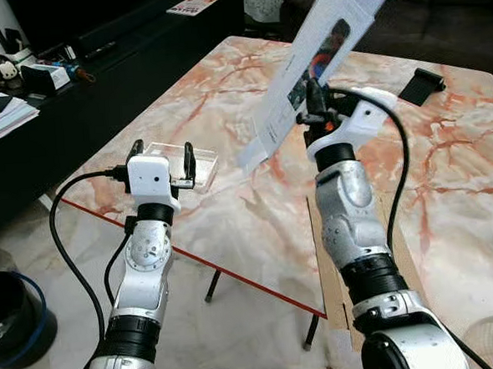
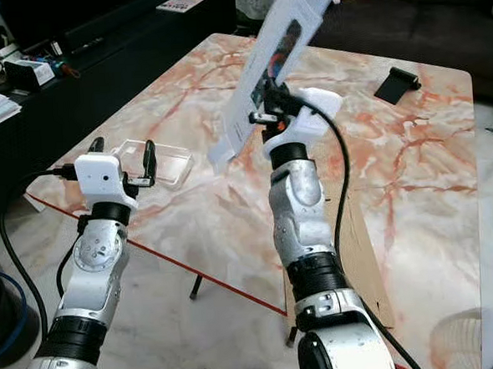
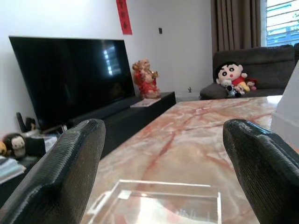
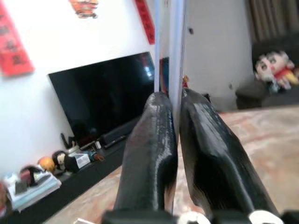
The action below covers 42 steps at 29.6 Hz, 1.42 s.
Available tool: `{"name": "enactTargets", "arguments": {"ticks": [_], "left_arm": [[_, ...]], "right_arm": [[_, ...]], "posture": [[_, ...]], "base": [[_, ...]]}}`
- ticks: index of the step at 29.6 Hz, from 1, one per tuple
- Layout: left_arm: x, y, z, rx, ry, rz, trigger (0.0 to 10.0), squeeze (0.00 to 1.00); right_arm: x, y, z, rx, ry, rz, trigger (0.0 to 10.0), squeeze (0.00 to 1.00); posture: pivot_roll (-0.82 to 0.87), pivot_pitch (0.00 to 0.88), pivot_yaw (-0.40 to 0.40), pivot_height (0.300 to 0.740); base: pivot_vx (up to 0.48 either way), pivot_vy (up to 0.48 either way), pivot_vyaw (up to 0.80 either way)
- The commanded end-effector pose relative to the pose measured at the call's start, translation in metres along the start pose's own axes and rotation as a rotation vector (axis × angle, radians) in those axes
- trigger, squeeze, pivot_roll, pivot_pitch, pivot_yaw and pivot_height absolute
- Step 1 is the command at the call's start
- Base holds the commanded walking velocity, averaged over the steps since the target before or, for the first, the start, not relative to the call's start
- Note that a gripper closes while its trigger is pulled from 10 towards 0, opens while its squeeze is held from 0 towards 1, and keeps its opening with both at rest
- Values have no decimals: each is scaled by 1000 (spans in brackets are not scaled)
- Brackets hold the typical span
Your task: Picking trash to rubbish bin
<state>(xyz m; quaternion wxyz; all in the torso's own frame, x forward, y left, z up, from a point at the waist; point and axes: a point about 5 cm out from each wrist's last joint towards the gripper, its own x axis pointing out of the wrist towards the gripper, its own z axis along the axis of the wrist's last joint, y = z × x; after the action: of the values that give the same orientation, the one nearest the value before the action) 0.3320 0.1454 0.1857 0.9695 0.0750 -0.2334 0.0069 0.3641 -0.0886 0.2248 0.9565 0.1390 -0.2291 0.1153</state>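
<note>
Right gripper (image 1: 315, 97), jaws clamped on a white package (image 1: 306, 68), holds it tilted above the marble surface (image 1: 231, 210), upper centre. Left gripper (image 1: 163, 160), jaws spread, hovers by a clear tray (image 1: 178, 162), left.

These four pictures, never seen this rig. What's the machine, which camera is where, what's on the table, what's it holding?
It is a humanoid robot with two silver arms, each ending in two black fingers. The two wide pictures come from a stereo camera on its head, looking down at a marble-patterned table. The other two come from cameras on the wrists, looking along the fingers.

The right gripper is raised over the table, shut on a flat white package; the right wrist view shows it pinched edge-on. The left gripper is open, at the table's near edge, facing a clear plastic tray on the table. A black object lies at the far side. A dark bin stands on the floor to the robot's left.
</note>
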Motion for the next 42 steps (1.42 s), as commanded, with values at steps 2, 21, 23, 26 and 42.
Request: {"name": "enactTargets", "arguments": {"ticks": [2,21,23,26,42], "left_arm": [[3,-1,10,14,-44,6,10000,0],[2,-5,10,5,-44,-2,10000,0],[2,-5,10,4,-45,-2,10000,0],[2,-5,10,3,-46,-3,10000,0],[2,-5,10,3,-47,-4,10000,0]], "right_arm": [[-1,7,4,-46,-38,44,10000,0],[-2,9,2,-70,-40,61,10000,0],[-2,9,2,-71,-39,62,10000,0],[-2,10,1,-72,-37,64,10000,0],[-3,9,-2,-76,-27,67,10000,0]], "posture": [[143,114,23,740],[140,114,14,740],[138,115,14,740],[140,114,14,740],[138,115,14,740]], "base": [[0,0,0],[0,0,0],[0,0,0],[0,0,0],[0,0,0]]}}
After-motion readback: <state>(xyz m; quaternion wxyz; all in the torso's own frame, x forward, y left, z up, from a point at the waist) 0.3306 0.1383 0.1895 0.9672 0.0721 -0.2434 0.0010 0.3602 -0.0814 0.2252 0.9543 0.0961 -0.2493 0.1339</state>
